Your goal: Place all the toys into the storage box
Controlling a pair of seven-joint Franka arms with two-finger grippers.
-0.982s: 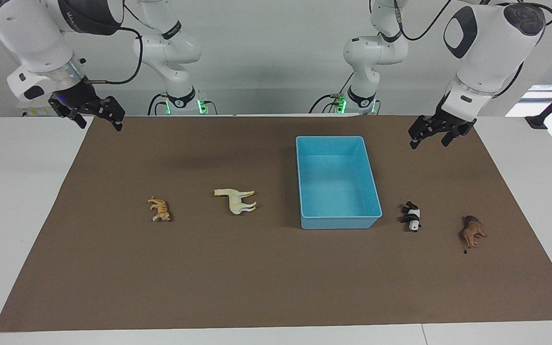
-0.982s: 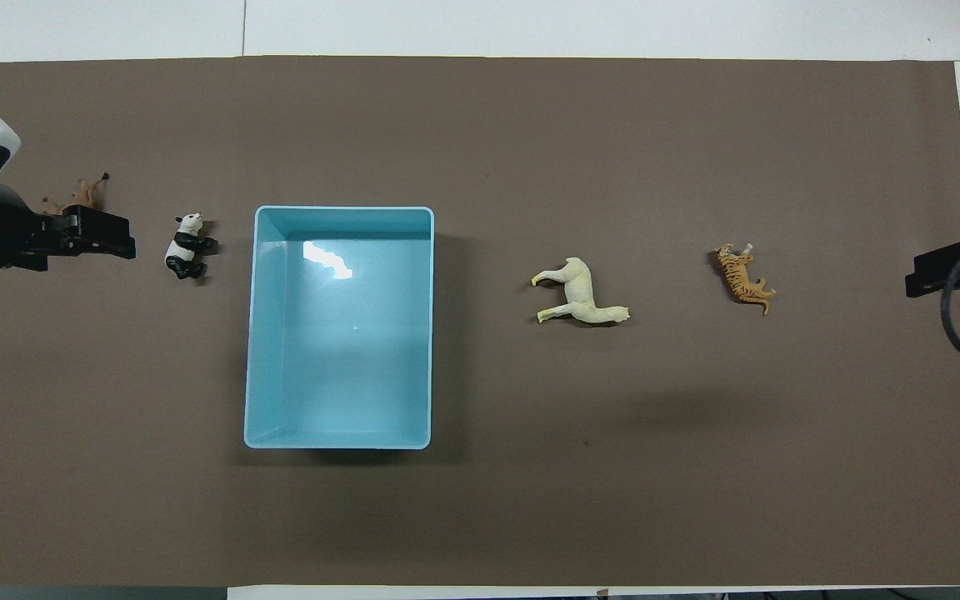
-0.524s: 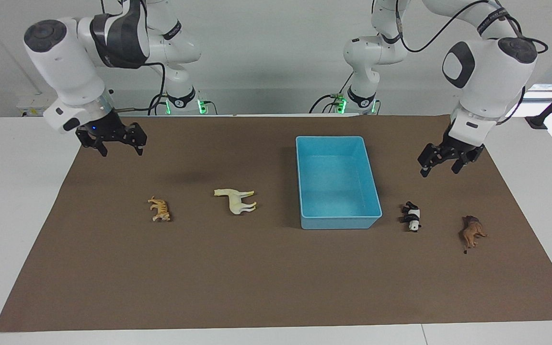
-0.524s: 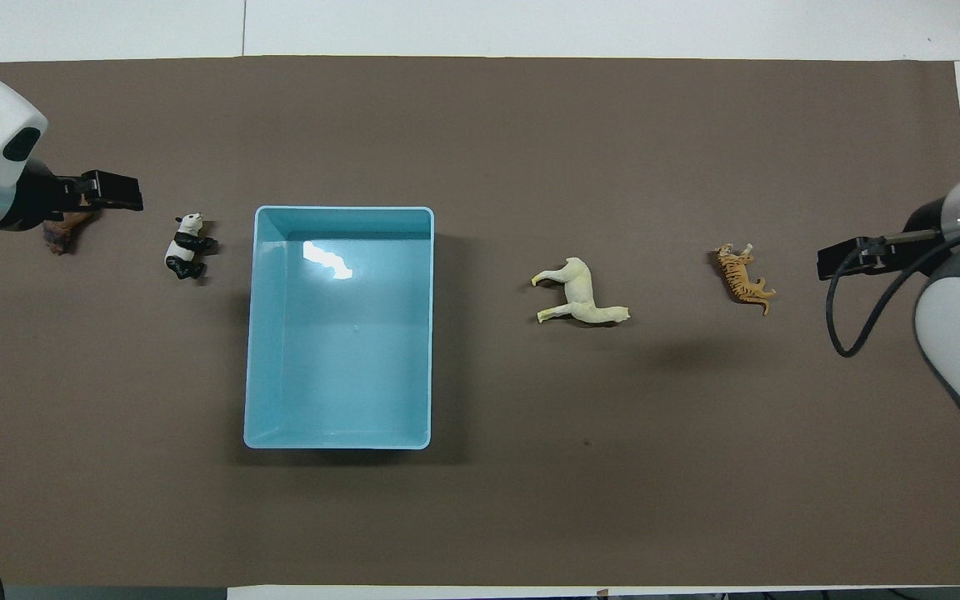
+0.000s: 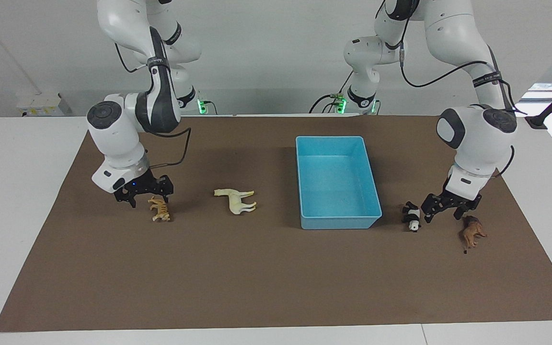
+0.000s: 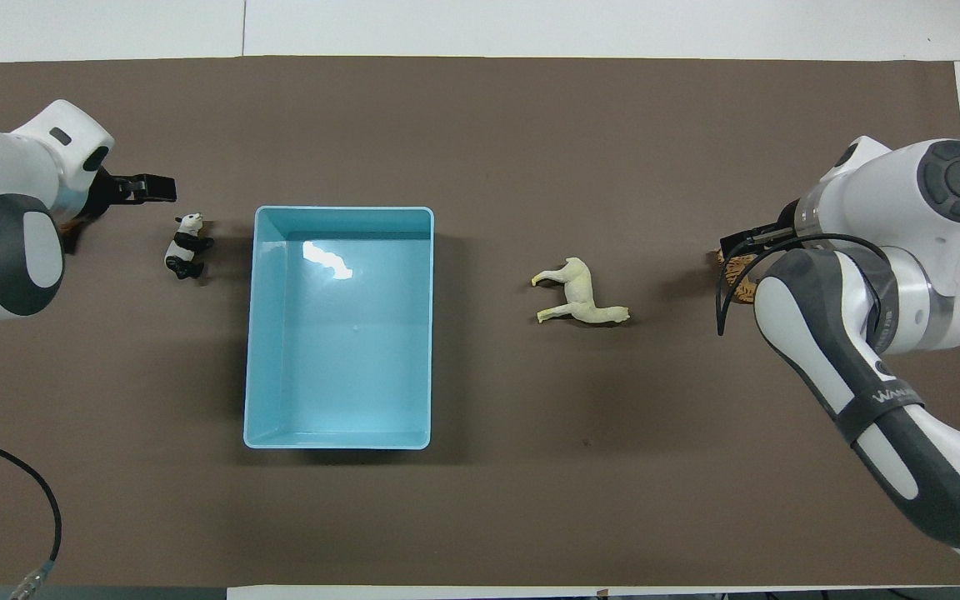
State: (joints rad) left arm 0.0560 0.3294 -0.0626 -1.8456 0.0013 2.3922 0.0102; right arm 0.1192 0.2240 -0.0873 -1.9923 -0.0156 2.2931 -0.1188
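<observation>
The light-blue storage box [image 5: 338, 222] stands empty on the mat; it also shows in the overhead view [image 6: 267, 333]. The cream horse [image 5: 235, 200] [image 6: 582, 294] lies beside it toward the right arm's end, and the tiger [image 5: 160, 210] lies farther toward that end. My right gripper [image 5: 149, 199] is open, low over the tiger, which is mostly hidden in the overhead view [image 6: 741, 289]. The panda [image 5: 412, 217] [image 6: 187, 255] and the brown lion [image 5: 472, 232] lie toward the left arm's end. My left gripper [image 5: 442, 217] is open, low between panda and lion.
A brown mat [image 5: 276, 278] covers most of the white table [image 5: 12, 191]. A black cable [image 6: 38, 492] hangs in the air over the mat's corner at the left arm's end, near the robots.
Both arms have swung out from the robots' end and come down. The right gripper now hangs low over the tiger, the left between panda and lion. No toy has moved.
</observation>
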